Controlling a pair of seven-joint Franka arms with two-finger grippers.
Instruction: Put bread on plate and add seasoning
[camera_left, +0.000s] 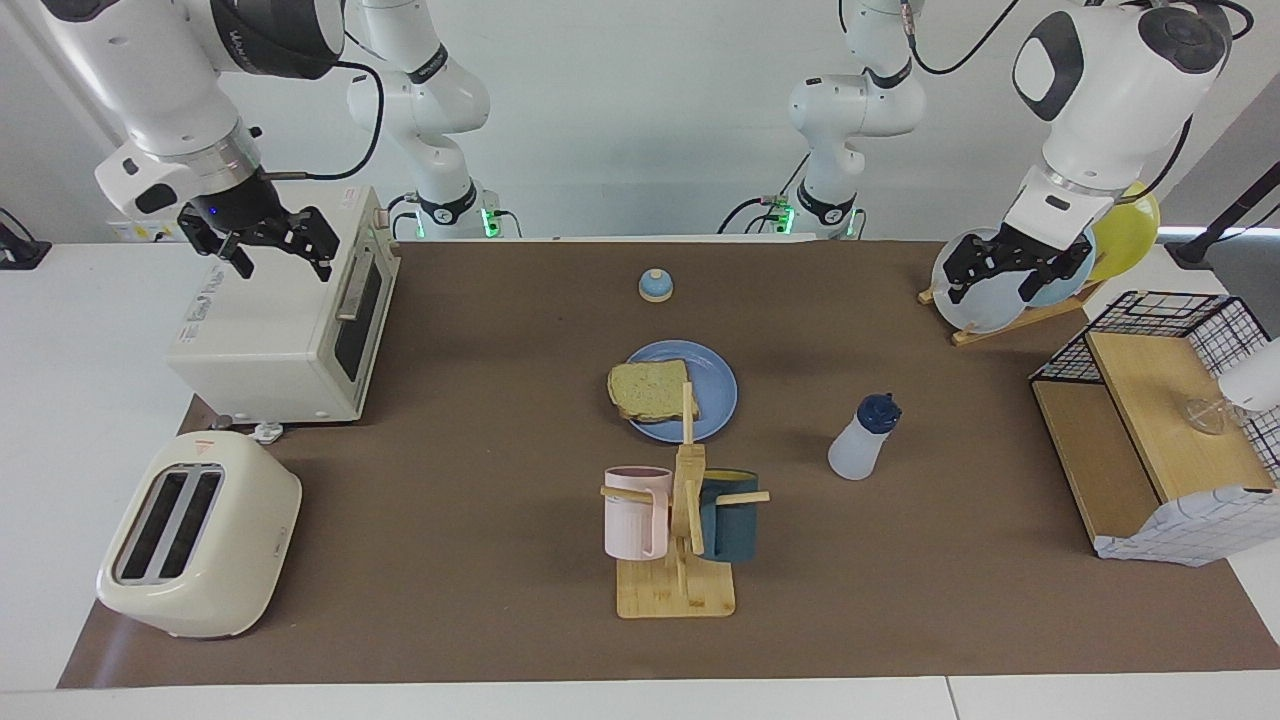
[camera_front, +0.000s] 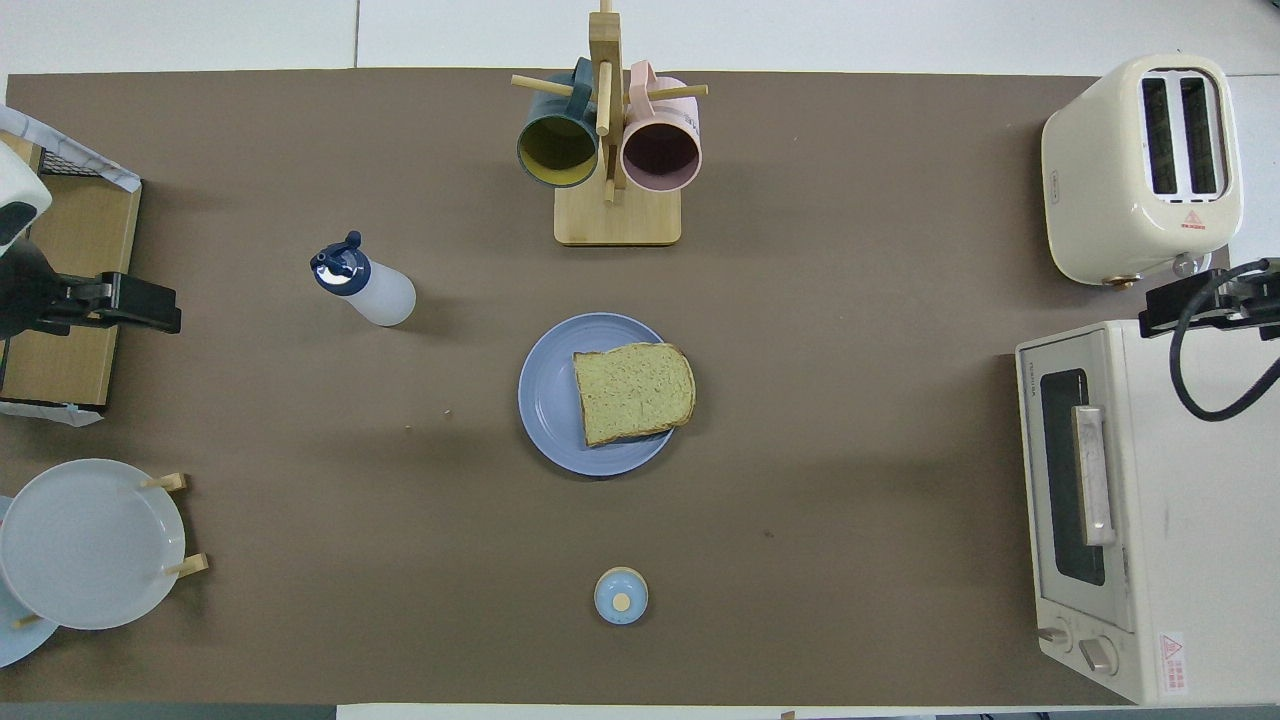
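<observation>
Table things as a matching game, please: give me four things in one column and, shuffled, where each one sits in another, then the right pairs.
Things:
1. bread
2. pink mug
3. squeeze bottle
4. bell

Places:
A. hanging on the wooden mug stand
B. standing on the mat between the blue plate and the left arm's end
C. lying on the blue plate
D. on the mat, nearer to the robots than the plate

Pairs: 1-C, 2-A, 3-B, 4-D

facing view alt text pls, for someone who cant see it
A slice of bread lies on a blue plate mid-table, a capped seasoning bottle standing toward the left arm's end. The open left gripper hangs in front of a plate rack, the open right gripper over a toaster oven.
</observation>
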